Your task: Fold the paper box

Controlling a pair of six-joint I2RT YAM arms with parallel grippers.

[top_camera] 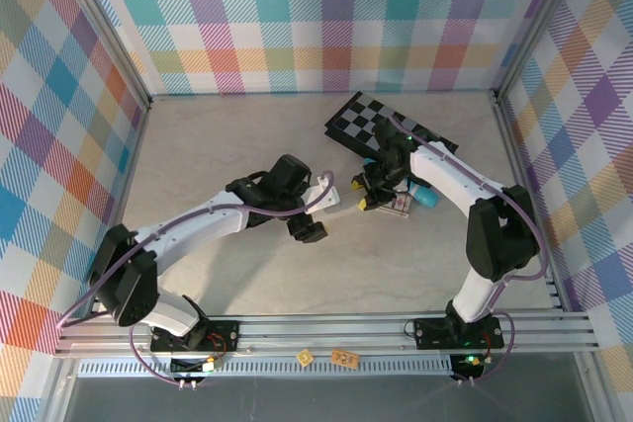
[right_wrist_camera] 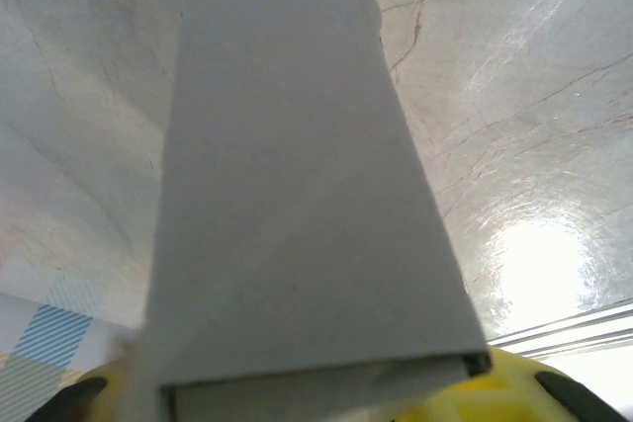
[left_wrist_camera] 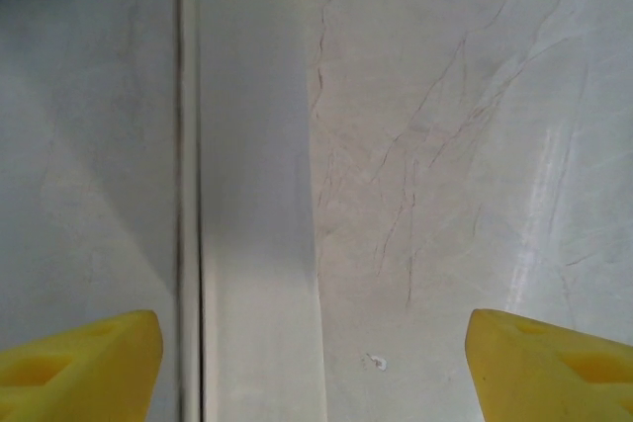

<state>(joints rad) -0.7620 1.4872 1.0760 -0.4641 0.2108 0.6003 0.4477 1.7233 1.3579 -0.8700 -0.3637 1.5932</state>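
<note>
The paper box (left_wrist_camera: 252, 195) is a long, white cardboard sleeve lying over the marble table. My left gripper (left_wrist_camera: 312, 353) hovers above it, open, with its yellow fingertips (left_wrist_camera: 79, 363) wide apart, one on each side and touching nothing. From the top the left gripper (top_camera: 309, 224) is at mid-table, over the box (top_camera: 322, 193). My right gripper (top_camera: 371, 197) is shut on the box's far end. Up close, the box (right_wrist_camera: 297, 195) runs away from the right gripper (right_wrist_camera: 316, 397), its open end between the yellow fingers (right_wrist_camera: 554, 382).
A black-and-grey checkered board (top_camera: 381, 124) lies behind the right gripper. A small patterned packet (top_camera: 398, 207) and a cyan object (top_camera: 425, 195) sit beside it. Plaid walls close off the left, back and right. A metal rail (top_camera: 326, 328) runs along the near edge.
</note>
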